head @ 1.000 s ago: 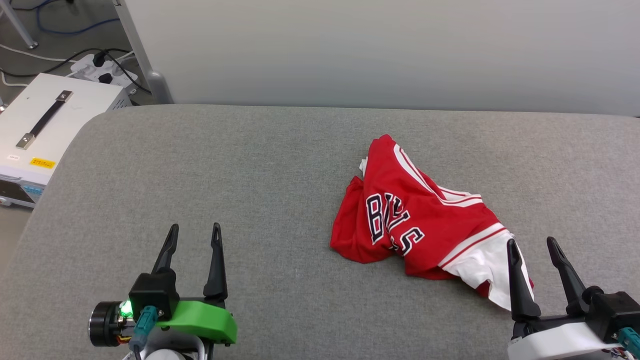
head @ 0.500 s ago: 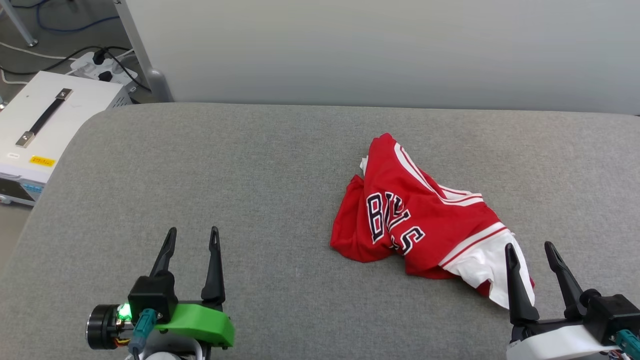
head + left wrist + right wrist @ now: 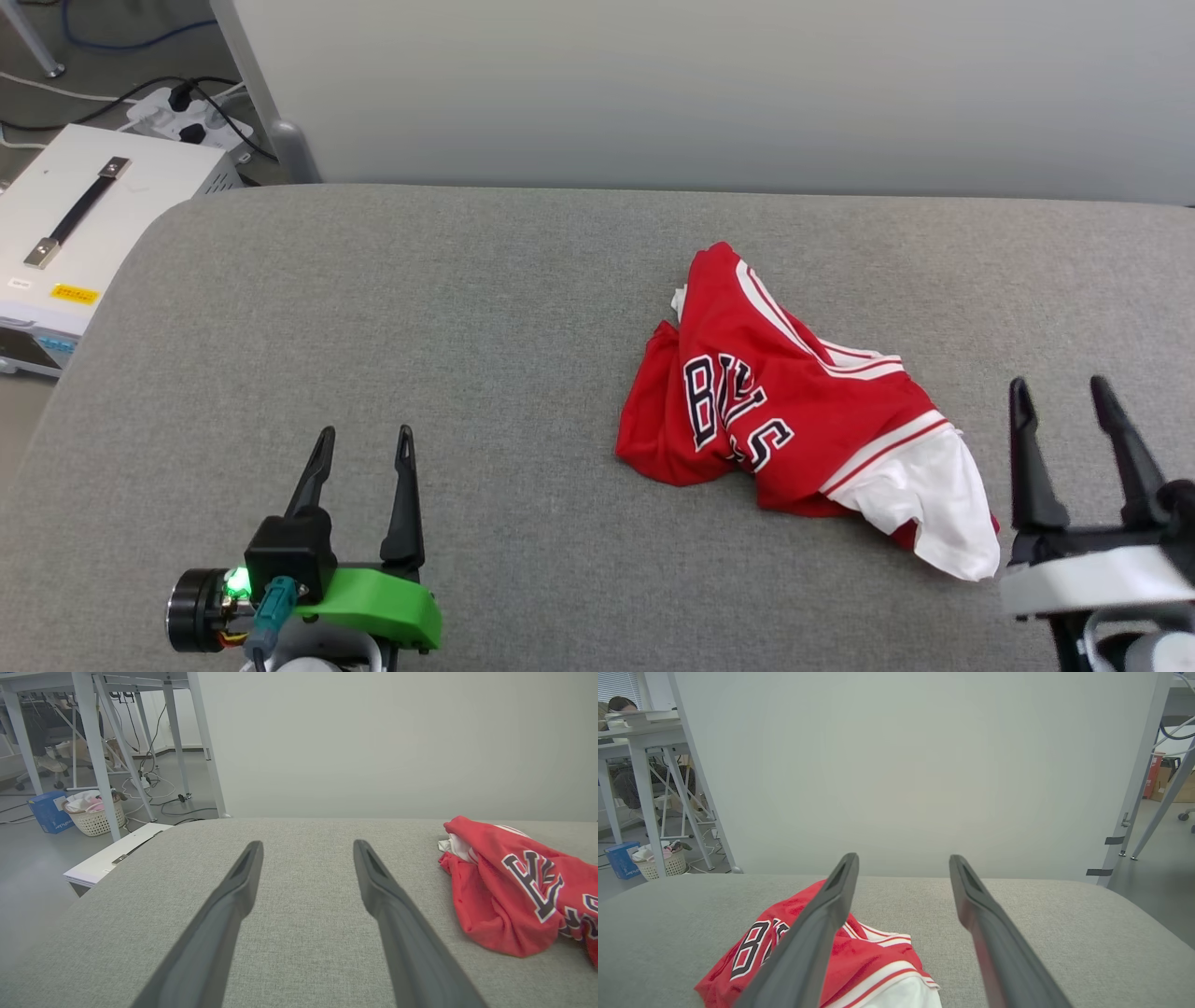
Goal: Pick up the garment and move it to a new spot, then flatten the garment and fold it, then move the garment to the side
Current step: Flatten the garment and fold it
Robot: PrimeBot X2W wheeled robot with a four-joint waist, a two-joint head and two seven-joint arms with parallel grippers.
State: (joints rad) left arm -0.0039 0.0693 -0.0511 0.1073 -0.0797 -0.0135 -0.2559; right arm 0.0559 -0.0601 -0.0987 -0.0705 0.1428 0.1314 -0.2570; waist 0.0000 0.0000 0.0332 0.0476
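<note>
- As it spreads across the head view, the grey padded surface [image 3: 448, 308] carries the garment [image 3: 794, 411] on its right half.
- A pale wall panel [image 3: 700, 93] stands upright along the surface's far edge.
- The garment lies crumpled, red, with black white-edged lettering facing up and a white sleeve toward the near right.
- A white case [image 3: 103, 215] with a dark handle sits on the floor past the surface's far left corner.
- The right gripper [image 3: 1059, 383] is just beside the white sleeve, jaws wide, holding nothing.
- The left gripper [image 3: 364, 431] is at the near left, well apart from the garment, jaws likewise spread and empty.
</note>
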